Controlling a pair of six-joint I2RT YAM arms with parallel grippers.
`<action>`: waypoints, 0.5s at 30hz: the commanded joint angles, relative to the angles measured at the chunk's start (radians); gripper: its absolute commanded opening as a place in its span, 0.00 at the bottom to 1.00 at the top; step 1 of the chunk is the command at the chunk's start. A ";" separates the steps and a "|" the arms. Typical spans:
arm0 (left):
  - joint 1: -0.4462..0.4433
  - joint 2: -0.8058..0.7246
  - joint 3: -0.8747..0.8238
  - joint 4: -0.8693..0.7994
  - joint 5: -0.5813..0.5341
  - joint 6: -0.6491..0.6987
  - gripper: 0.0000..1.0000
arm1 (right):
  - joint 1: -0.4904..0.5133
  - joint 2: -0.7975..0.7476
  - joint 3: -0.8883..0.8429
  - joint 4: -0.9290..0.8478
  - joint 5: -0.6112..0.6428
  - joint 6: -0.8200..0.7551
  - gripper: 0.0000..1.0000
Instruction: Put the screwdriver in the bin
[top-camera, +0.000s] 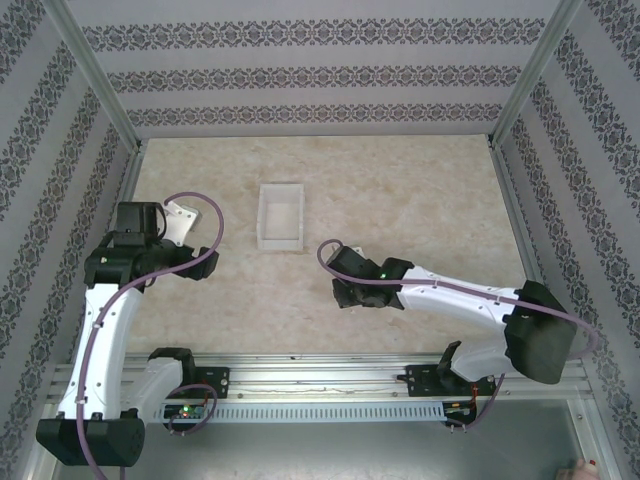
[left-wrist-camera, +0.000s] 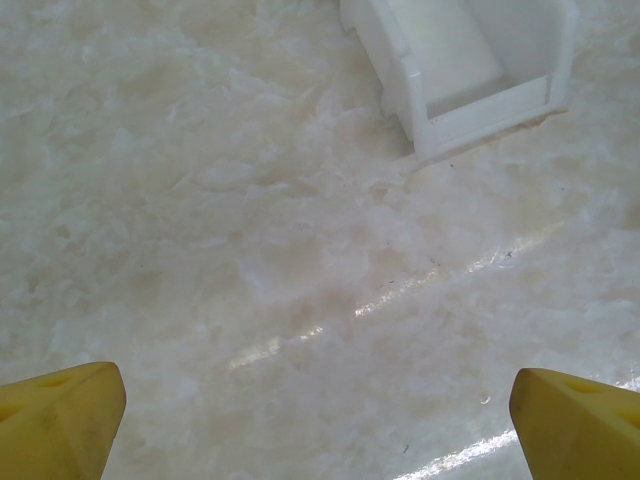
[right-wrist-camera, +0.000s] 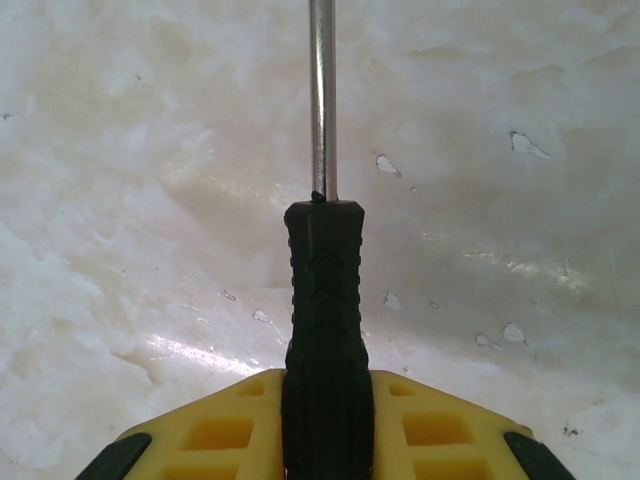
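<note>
In the right wrist view the screwdriver (right-wrist-camera: 322, 300) points away from the camera: a ribbed black handle with a thin metal shaft running off the top edge. My right gripper (right-wrist-camera: 325, 400) is shut on the handle, its yellow fingers (right-wrist-camera: 220, 432) pressing both sides, above bare tabletop. From above, the right gripper (top-camera: 345, 288) hangs right of and nearer than the white bin (top-camera: 263, 216). The bin (left-wrist-camera: 400, 70) lies at the top right of the left wrist view, nothing visible inside. My left gripper (left-wrist-camera: 320, 430) is open over bare table, and from above the left gripper (top-camera: 172, 224) sits left of the bin.
The beige marbled tabletop (top-camera: 420, 210) is walled by patterned panels with metal corner posts (top-camera: 95, 80). An aluminium rail (top-camera: 320, 375) carrying both arm bases runs along the near edge. Purple cables loop off each arm.
</note>
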 joint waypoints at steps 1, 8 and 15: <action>-0.007 -0.004 -0.003 0.029 0.019 -0.006 0.99 | -0.012 -0.038 -0.011 -0.034 0.010 -0.025 0.20; -0.008 -0.008 -0.022 0.031 0.010 0.008 0.99 | -0.015 -0.083 0.002 -0.062 0.020 -0.043 0.20; -0.007 -0.019 -0.018 0.020 0.012 0.003 0.99 | -0.015 -0.100 0.025 -0.084 0.018 -0.063 0.21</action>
